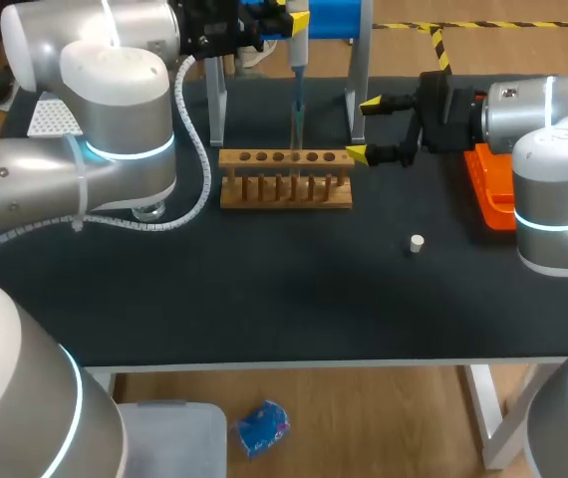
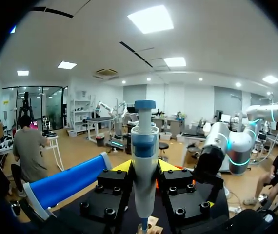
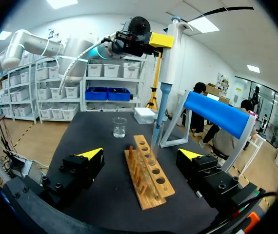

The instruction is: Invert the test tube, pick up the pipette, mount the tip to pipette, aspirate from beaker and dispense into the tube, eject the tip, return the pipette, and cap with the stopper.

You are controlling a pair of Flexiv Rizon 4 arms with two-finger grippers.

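Dark surface (image 1: pixel 264 289) was topped by a rack (image 1: pixel 285 177); above it a pipette (image 1: pixel 299 65) was clasped by the left tool (image 2: pixel 144 168), likely dispensing; right tool (image 1: pixel 364 128) was spread alongside. Ejection of its tip (image 1: pixel 298 118) was expected next.

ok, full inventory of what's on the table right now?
pipette: one, white and blue, upright, lower end over the rack
rack: one, wooden, mid-table, far half
stand: one, blue roll on metal legs, behind the rack
beaker: one, clear glass, left of the rack
stopper: one, white, on bare table, right of the rack and nearer the front
box: one, white, perforated top, far left corner
tray: one, orange, right edge, partly hidden
table: one, black top
left gripper: shut on the pipette
right gripper: open, holding nothing, at the rack's right end
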